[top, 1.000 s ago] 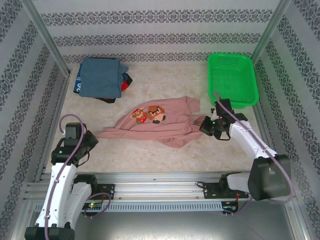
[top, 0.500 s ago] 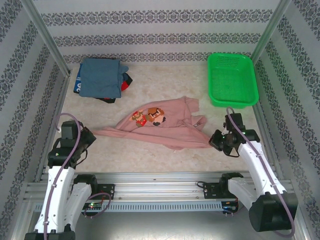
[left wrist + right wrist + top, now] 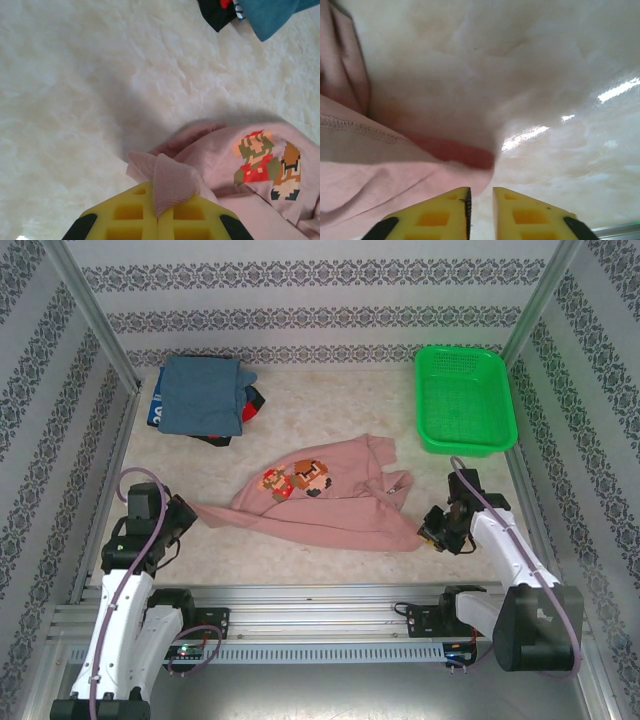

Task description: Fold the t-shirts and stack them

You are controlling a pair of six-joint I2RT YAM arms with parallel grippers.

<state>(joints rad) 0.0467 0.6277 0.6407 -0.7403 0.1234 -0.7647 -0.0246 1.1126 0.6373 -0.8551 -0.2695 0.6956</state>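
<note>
Pink t-shirt (image 3: 335, 510) spread mid-frame in top view, lying between claws. Left gripper (image 3: 158, 205) pinches its left tip. Right gripper (image 3: 481, 195) at right corner, jaws nearly together; grip unclear. Folded t-shirts (image 3: 200, 395) upper left.

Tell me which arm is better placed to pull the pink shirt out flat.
Left, probably. The left gripper is shut on a corner of the pink t-shirt, so it can pull at once. The right gripper stands slightly open, with the hem beside its fingers, not between them.
</note>
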